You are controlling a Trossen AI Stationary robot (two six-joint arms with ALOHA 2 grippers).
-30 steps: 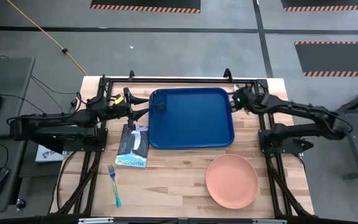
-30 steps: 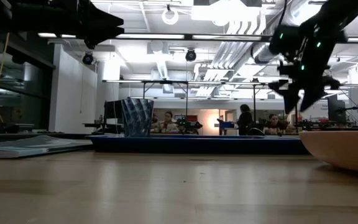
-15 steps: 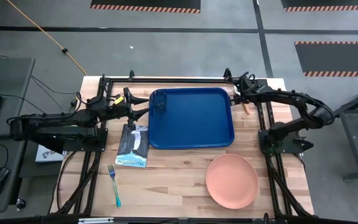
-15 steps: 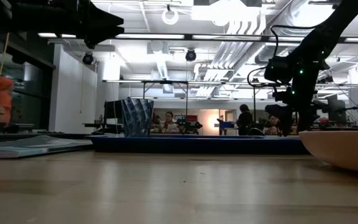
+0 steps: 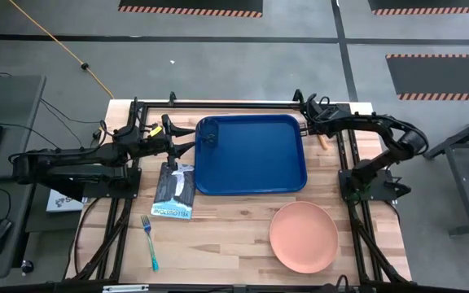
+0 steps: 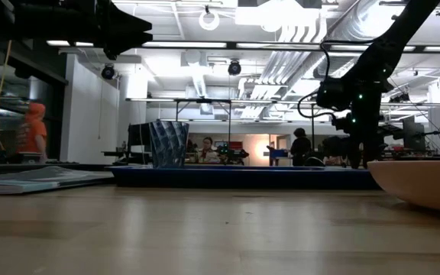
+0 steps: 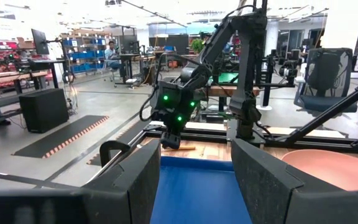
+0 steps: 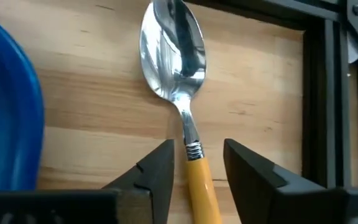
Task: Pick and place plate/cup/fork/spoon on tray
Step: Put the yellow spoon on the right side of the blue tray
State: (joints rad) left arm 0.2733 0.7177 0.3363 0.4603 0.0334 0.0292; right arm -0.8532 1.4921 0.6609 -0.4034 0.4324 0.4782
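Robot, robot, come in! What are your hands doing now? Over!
Right gripper open, straddling spoon beside tray. Left gripper open, waiting at tray's other edge. Nothing blocking.

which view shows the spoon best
The right wrist view: the spoon lies on the wood, its orange handle between the open right gripper fingers. The high view shows only a sliver of handle beside the tray; the other views don't clearly show it.

Between the dark fingers of the right end effector point(image 8: 197, 165) lies the steel spoon with a mirror-silver bowl and orange handle point(image 8: 185, 112) on the pale wood-grain counter point(image 8: 253, 93). Beside it curves the plain deep-blue plastic tray point(image 5: 251, 155); farther off sit the plain salmon-orange round plate point(image 5: 303, 237) and the light-blue-handled fork point(image 5: 149, 242).
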